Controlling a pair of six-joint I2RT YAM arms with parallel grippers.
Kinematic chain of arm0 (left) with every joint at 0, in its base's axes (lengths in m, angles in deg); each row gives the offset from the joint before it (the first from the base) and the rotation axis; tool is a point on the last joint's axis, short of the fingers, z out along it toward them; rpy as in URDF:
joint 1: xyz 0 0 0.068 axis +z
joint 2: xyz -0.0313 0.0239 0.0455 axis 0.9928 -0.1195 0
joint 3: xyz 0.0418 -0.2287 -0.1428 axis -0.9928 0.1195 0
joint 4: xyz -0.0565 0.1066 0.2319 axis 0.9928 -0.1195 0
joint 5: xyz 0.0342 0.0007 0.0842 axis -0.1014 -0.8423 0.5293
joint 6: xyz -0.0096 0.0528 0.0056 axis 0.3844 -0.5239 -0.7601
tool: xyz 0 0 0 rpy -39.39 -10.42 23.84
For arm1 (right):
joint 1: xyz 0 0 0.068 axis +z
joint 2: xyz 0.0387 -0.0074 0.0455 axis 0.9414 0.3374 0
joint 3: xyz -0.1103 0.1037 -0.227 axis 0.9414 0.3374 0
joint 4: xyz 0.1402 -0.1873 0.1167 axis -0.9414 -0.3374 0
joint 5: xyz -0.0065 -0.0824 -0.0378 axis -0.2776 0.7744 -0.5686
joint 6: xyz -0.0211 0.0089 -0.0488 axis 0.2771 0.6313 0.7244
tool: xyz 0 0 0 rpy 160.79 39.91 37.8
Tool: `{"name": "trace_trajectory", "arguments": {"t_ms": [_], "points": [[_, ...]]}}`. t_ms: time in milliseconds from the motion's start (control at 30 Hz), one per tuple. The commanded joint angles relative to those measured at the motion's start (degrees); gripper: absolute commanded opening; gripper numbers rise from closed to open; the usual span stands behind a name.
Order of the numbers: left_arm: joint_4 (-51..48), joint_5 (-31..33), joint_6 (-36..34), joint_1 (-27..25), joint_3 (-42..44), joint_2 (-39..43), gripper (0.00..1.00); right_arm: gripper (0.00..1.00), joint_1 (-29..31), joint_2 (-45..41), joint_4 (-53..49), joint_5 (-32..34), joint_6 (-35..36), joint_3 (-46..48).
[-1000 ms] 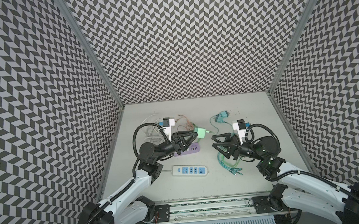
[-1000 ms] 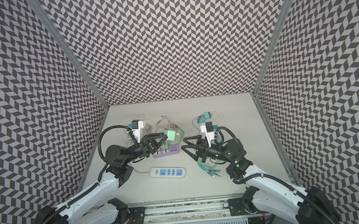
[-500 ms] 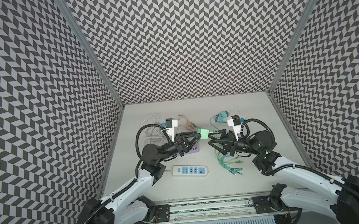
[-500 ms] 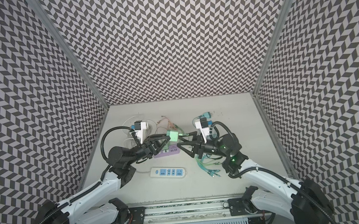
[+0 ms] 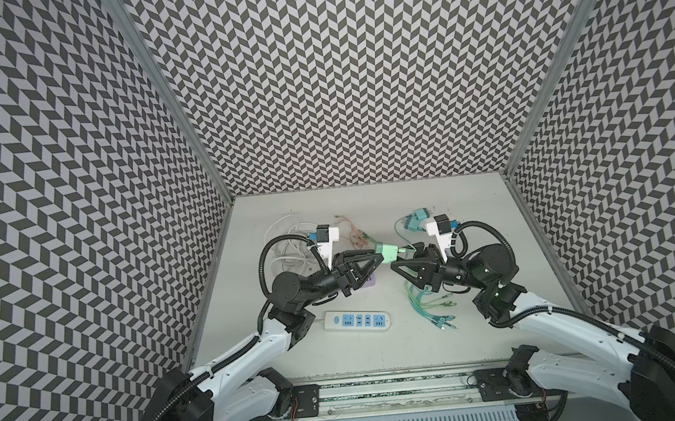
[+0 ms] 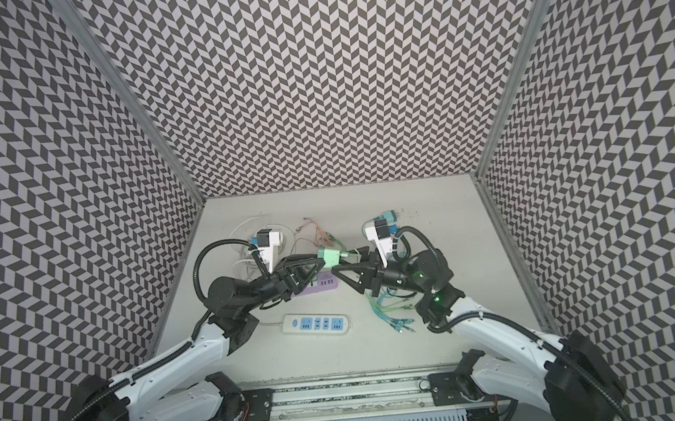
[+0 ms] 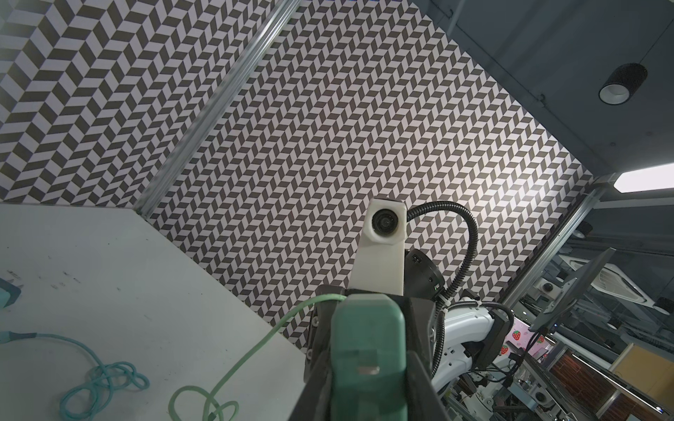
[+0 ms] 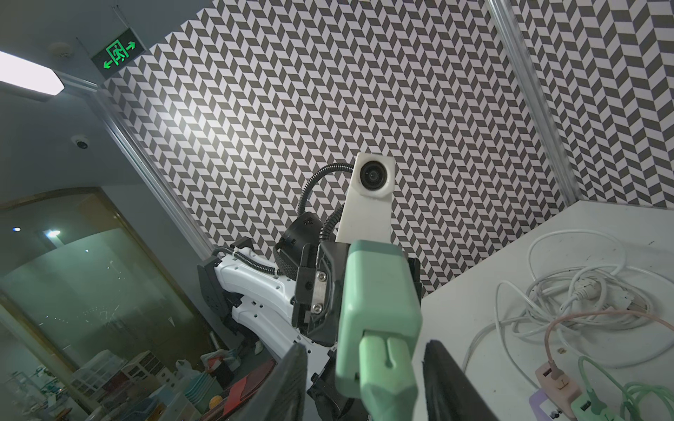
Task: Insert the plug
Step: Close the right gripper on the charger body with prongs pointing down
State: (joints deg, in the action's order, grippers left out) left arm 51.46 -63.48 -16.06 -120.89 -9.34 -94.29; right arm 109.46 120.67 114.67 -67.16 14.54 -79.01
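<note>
We find the left tool [image 5: 378, 257] clamped on the green adapter [image 5: 387, 250], raised above the counter [image 5: 327, 208] between both arms. The green plug [image 8: 386, 368] sits at the adapter's face; the right tool [image 8: 363, 344] flanks it with jaws parted, a gap on each side.

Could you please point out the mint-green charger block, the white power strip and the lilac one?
Mint-green charger block [image 5: 386, 252]: in a top view, its body.
White power strip [image 5: 358, 320]: in a top view, middle sockets.
Lilac power strip [image 6: 322, 284]: in a top view, exposed face.
</note>
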Motion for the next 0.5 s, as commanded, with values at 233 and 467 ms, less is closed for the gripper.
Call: {"name": "trace_trajectory", "arguments": {"t_ms": [233, 467], "points": [[-2.52, -0.23, -2.66, -1.39, -1.3, 0.41, 0.0, 0.42, -0.16, 0.28, 5.0, 0.33, -0.93, -2.85], [-4.32, 0.18, -4.15, -1.94, -1.79, 0.63, 0.0, 0.38, -0.16, 0.4, 4.74, 1.0, -0.91, -3.34]]}}
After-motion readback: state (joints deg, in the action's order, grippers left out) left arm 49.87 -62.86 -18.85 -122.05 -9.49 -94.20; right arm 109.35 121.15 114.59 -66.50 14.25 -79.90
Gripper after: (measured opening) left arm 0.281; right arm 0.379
